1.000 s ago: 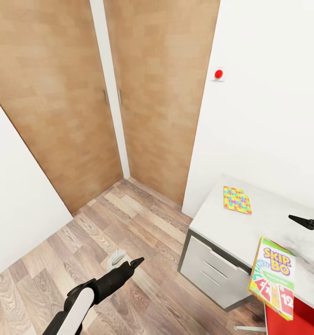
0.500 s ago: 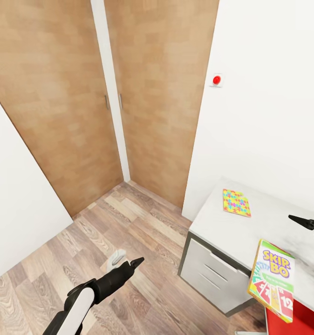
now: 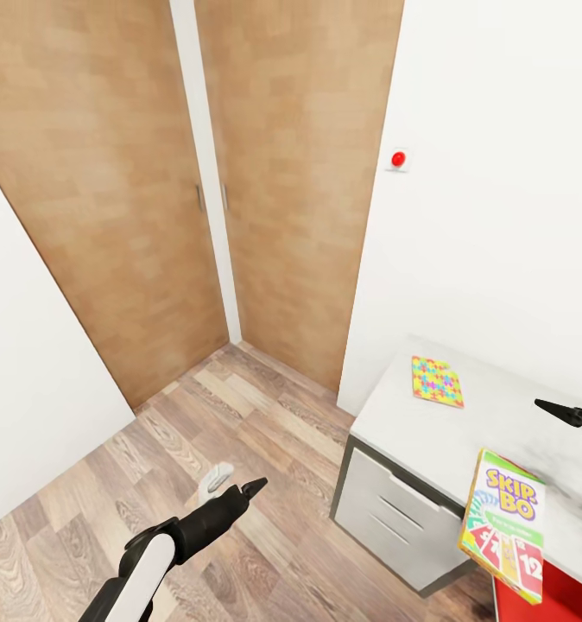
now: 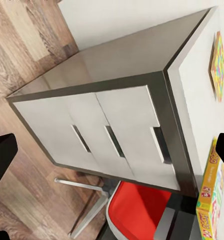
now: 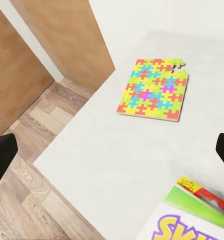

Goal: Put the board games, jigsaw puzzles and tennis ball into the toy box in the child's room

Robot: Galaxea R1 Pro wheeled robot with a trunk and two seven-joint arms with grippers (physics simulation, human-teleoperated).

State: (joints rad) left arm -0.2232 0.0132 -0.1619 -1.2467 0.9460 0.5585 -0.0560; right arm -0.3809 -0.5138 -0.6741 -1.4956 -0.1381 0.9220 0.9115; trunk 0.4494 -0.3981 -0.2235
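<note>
Over the last second our head view has swung a little: the red wall button [image 3: 399,159] and the jigsaw puzzle [image 3: 437,381] sit slightly lower and further left in it than before, which we read as camera motion, not the objects moving. The Skip-Bo board game [image 3: 503,533] has also slid lower in the picture. We judge we are still lining up on the table [image 3: 412,432], with nothing yet stowed.

Our right gripper [image 3: 567,415] hangs over the tabletop, its fingers spread wide and empty; the puzzle lies flat ahead of it, and the board game overhangs the table edge just below it. Our left gripper [image 3: 239,492] is over the wood floor [image 3: 265,406], apart from the table's drawer front [image 4: 112,140], fingers apart and holding nothing.

The red chair [image 4: 136,210] tucked under the table could crowd our base. The closet doors [image 3: 153,173] stand well beyond.
</note>
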